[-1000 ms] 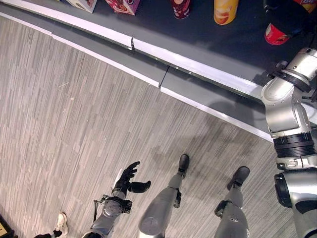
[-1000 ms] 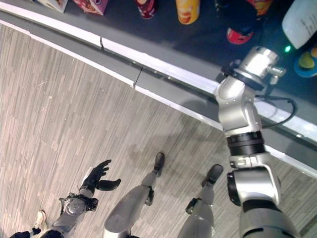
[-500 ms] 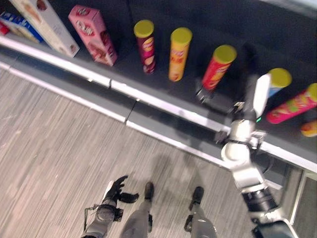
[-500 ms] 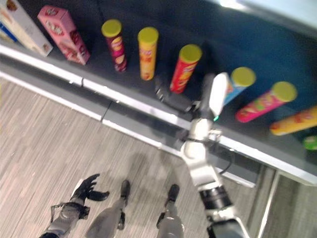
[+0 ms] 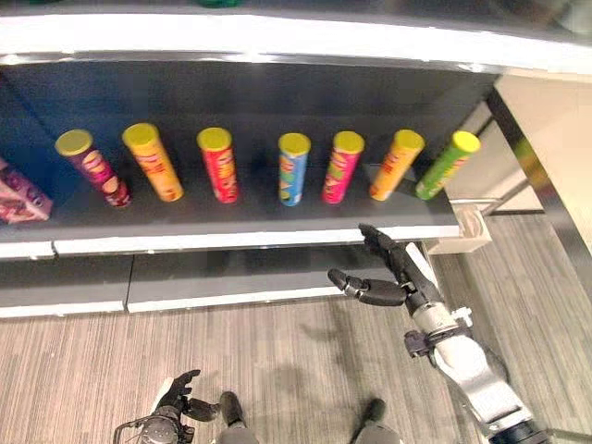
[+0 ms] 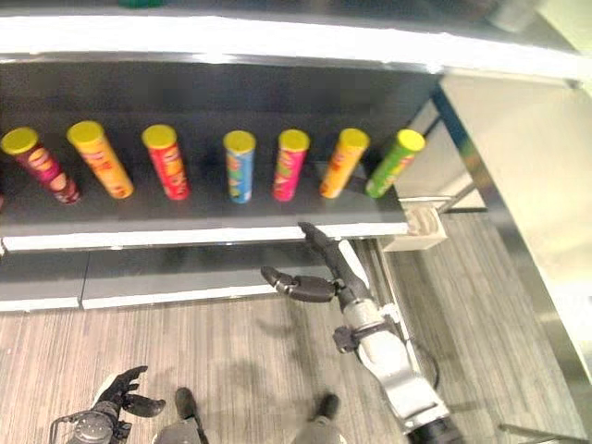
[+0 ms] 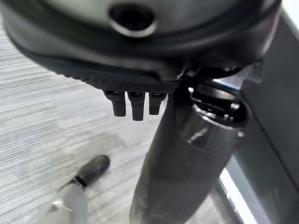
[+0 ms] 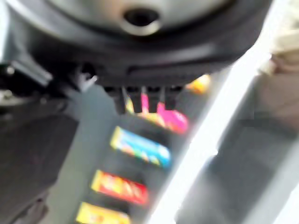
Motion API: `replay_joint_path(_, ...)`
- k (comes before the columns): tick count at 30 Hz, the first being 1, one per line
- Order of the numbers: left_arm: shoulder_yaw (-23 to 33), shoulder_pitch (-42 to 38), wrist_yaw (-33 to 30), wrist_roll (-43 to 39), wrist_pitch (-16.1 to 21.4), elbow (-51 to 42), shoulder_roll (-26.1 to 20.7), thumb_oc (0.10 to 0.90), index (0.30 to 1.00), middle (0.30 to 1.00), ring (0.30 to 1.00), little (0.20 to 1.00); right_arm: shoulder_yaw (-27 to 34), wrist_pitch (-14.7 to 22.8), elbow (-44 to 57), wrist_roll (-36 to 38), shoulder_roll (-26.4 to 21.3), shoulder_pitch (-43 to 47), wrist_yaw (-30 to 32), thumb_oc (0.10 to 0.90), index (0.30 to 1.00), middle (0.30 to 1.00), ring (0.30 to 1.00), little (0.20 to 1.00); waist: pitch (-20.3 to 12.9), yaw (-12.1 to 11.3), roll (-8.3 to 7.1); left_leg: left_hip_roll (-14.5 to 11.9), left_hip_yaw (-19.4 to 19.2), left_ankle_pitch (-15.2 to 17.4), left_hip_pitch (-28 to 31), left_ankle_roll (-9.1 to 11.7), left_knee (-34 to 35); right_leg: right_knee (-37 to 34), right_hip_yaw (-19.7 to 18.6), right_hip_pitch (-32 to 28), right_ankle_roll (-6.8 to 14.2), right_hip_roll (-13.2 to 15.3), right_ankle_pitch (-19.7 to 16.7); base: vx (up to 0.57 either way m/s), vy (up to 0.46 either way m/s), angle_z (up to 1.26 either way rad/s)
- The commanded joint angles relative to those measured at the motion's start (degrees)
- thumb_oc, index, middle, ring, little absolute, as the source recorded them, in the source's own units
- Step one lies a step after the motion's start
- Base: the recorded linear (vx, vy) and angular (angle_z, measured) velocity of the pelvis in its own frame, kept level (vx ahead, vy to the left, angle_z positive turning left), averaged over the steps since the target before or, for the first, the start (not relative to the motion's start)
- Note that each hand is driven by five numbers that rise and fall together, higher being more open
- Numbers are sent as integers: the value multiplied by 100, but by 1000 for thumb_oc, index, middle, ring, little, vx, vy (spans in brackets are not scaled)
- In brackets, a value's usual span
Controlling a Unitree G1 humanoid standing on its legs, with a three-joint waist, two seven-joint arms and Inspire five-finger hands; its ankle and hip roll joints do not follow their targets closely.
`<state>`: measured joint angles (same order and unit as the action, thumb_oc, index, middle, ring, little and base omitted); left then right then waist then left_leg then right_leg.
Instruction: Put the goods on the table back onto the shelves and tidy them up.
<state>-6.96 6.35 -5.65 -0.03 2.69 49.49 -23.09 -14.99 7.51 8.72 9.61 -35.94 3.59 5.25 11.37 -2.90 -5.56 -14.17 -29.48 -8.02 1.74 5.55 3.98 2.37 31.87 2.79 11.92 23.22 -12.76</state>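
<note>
Several chip cans stand in a row on the dark shelf (image 5: 231, 227): maroon (image 5: 92, 168), yellow-orange (image 5: 154, 163), red (image 5: 218, 166), blue (image 5: 293, 170), pink (image 5: 342, 168), orange (image 5: 396, 166) and green (image 5: 447, 166). My right hand (image 5: 387, 276) hangs in front of the shelf's white front edge, below the pink can, open and empty, thumb spread wide. Its fingers (image 8: 142, 99) are straight in the right wrist view, with the blue can (image 8: 140, 147) and red can (image 8: 119, 187) past them. My left hand (image 5: 174, 407) hangs low over the floor, open and empty.
A pink box (image 5: 18, 196) lies at the shelf's far left. A lower grey ledge (image 5: 231, 277) runs under the shelf. A small white fitting (image 5: 468, 228) sits at the shelf's right end by a slanted upright (image 5: 523, 157). Striped grey floor (image 5: 305, 370) lies below.
The camera has swung up to face the shelf. My right hand has drawn back from the red can on the shelf and now hangs empty before the shelf edge. The left hand stays low.
</note>
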Motion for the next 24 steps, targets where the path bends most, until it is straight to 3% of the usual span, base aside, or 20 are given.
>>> replay_joint_path(1,-9,-95,105,-156,206,-63,128,800,900,900,900,900,853,578,353,640,-341,667,54,800,900,900,900,900,-232,-66,49,-46,369,474,-274,323,-95,-626,-281,-401,308,-376,289,59,-341,-73)
replay_joint_path(3,1,-24,194,-199,202,-58,206,800,900,900,900,900,1333,751,585,1153,-794,745,9,800,900,900,900,900,-327,134,110,-446,216,158,-146,581,-113,-704,-471,-392,200,-807,724,52,-376,-61)
replay_joint_path(7,-43,19,228,-396,227,-284,332,800,900,900,900,900,2085,1032,786,1261,-1194,822,365,800,900,900,900,900,-370,435,285,-1089,162,-160,42,791,-400,-737,-752,-554,-193,-1532,1276,54,-387,-40)
replay_joint_path(10,-83,-26,186,-439,233,-312,392,800,900,900,900,900,2301,1052,753,987,-1274,927,653,800,900,900,900,900,-327,461,354,-1230,381,-413,-37,825,-760,-737,-875,-636,-336,-1740,1431,29,-162,-37)
replay_joint_path(11,-101,-40,171,-477,264,-333,404,800,900,900,900,900,2312,1049,688,956,-1294,1003,729,800,900,900,900,900,-301,423,319,-1139,642,-373,-182,749,-1006,-737,-948,-642,-386,-1765,1467,-74,-139,-47)
replay_joint_path(12,-110,-39,174,-533,306,-388,409,800,900,900,900,900,2272,1034,665,930,-1296,1091,761,800,900,900,900,900,-241,345,237,-843,1044,-231,-460,496,-1225,-737,-990,-566,-468,-1760,1372,-43,-245,-31)
replay_joint_path(13,-98,8,194,-628,304,-480,468,800,900,900,900,900,2268,1009,662,850,-1399,1174,786,800,900,900,900,900,-217,257,104,-235,1567,525,-559,188,-1228,-737,-1172,-581,-510,-1758,1361,-45,-181,-30)
replay_joint_path(14,-95,9,195,-629,303,-482,469,800,900,900,900,900,2263,1010,659,850,-1400,1179,787,800,900,900,900,900,-209,259,102,-229,1566,543,-558,180,-1247,-737,-1172,-591,-502,-1749,1362,89,-145,-86)
replay_joint_path(15,-130,-7,230,-625,289,-412,514,800,900,900,900,900,2309,976,474,648,-1577,1340,858,800,900,900,900,900,-234,189,84,262,1695,840,-595,51,-1171,-737,-1307,-571,-480,-1805,1305,73,-25,-91)
replay_joint_path(16,-148,-14,236,-612,286,-378,521,800,900,900,900,900,2324,959,406,608,-1588,1352,893,800,900,900,900,900,-239,167,85,384,1757,846,-688,27,-1160,-737,-1359,-555,-477,-1809,1290,110,-28,-111)
replay_joint_path(17,-213,-26,231,-587,292,-335,520,800,900,900,900,900,2323,940,233,589,-1536,1404,999,800,900,900,900,900,-218,87,57,769,2065,883,-930,-33,-1167,-737,-1513,-546,-476,-1838,1234,41,11,-69)
replay_joint_path(18,-212,-31,231,-588,292,-334,519,800,900,900,900,900,2323,943,229,590,-1536,1410,1000,800,900,900,900,900,-232,96,49,783,2069,852,-955,-42,-1153,-737,-1506,-519,-475,-1827,1221,48,10,-60)
replay_joint_path(19,-245,-36,237,-581,296,-340,517,800,900,900,900,900,2296,908,123,518,-1562,1442,1044,800,900,900,900,900,-211,58,51,956,2209,869,-990,-64,-1120,-737,-1564,-530,-476,-1854,1199,74,55,-27)
replay_joint_path(20,-314,-61,235,-571,298,-308,538,800,900,900,900,900,2371,826,-146,311,-1710,1467,1176,800,900,900,900,900,-212,18,107,1265,2588,887,-982,-139,-950,-737,-1717,-534,-477,-1955,1188,123,86,-6)
replay_joint_path(24,-331,-91,245,-490,272,-156,570,800,900,900,900,900,2686,745,-202,66,-1773,1215,1252,800,900,900,900,900,-332,92,187,1351,2764,803,-668,-222,-511,-737,-1819,-623,-478,-1983,1258,112,96,-13)
